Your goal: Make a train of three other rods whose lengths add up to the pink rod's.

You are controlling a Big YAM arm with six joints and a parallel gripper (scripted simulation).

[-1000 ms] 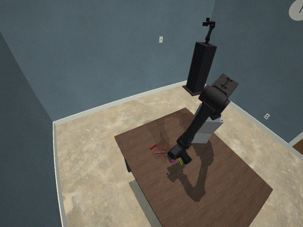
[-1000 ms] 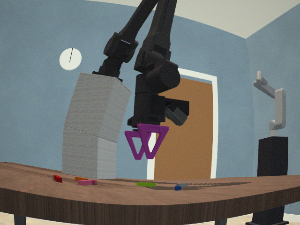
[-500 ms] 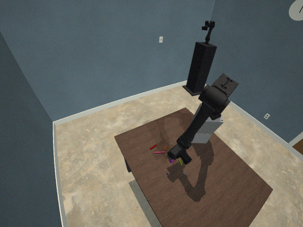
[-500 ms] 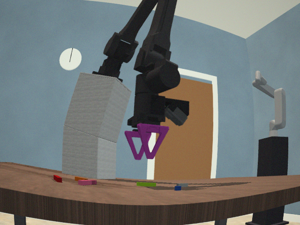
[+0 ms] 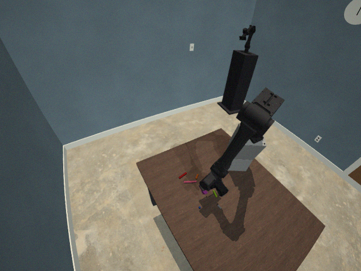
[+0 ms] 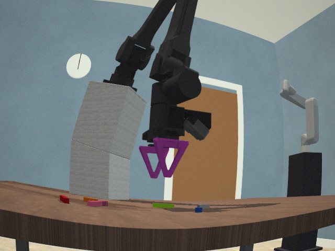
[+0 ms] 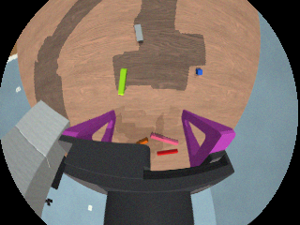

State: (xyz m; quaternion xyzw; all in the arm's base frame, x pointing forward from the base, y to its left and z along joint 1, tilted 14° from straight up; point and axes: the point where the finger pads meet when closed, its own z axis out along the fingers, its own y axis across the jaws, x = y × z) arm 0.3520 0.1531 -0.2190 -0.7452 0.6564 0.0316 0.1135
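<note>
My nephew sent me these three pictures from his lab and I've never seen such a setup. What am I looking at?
It is one dark robot arm on a grey block, over a brown table. One picture looks down from high up, one from table height, and the round one from a camera on the arm's wrist. The gripper has purple fingers, open wide and holding nothing, hanging above the table. Small coloured rods lie flat: red, orange, pink, lime, blue and grey.
</note>
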